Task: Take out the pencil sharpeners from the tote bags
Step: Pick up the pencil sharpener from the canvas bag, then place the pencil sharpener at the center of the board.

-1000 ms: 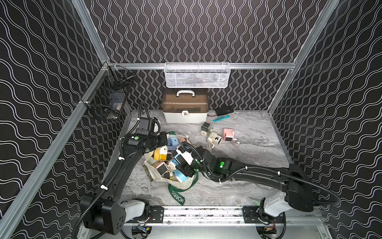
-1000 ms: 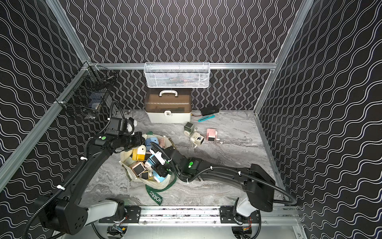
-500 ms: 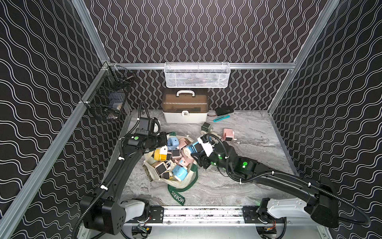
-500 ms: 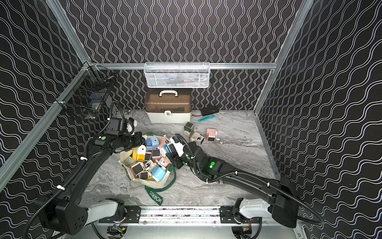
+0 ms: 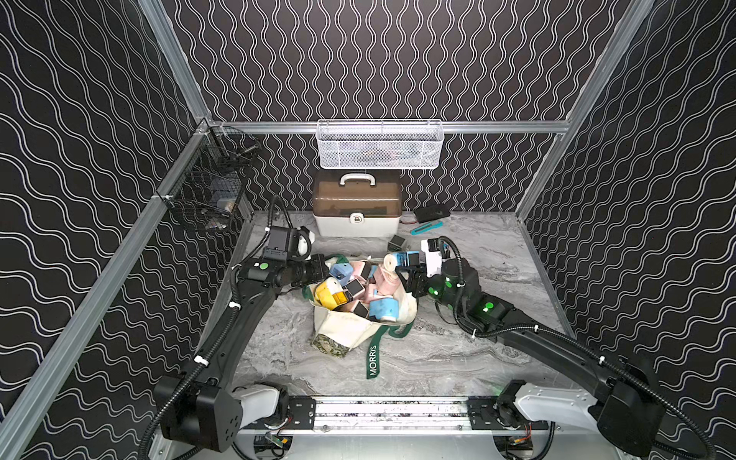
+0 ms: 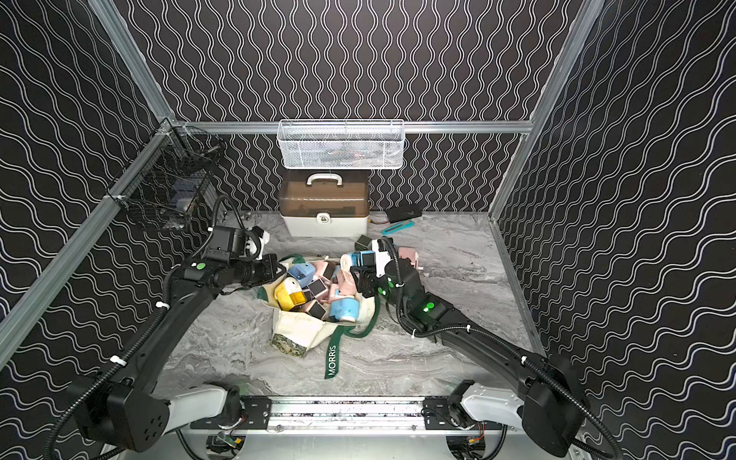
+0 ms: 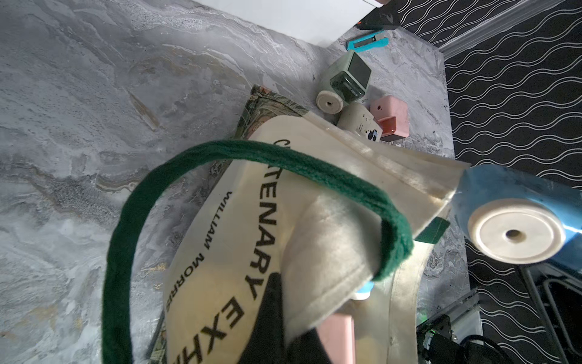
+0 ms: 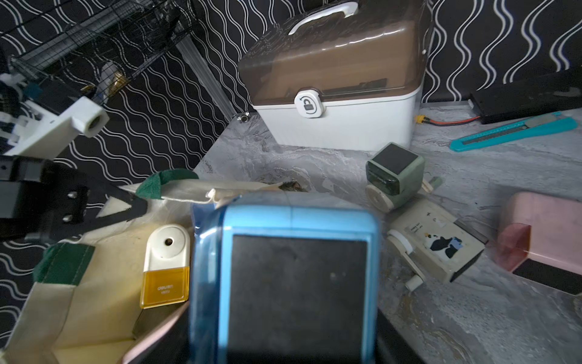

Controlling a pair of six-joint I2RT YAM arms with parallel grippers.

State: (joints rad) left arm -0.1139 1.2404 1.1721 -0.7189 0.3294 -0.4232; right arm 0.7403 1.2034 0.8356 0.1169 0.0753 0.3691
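The right gripper (image 5: 409, 269), clamped on a blue sharpener (image 8: 283, 268), hangs over the tote bag (image 5: 346, 326) at its far rim, the desk (image 5: 498, 247) just beyond; the left gripper (image 5: 324, 271) pinches its cloth.

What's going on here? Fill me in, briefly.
The left gripper is pinched shut on the rim of the cream canvas tote bag with dark green straps, holding it open. The right gripper holds a light blue plastic pencil sharpener by the bag's far edge. A pale green sharpener, a cream sharpener and a pink sharpener already lie on the grey marbled table; a pile of other sharpeners remains in the bag.
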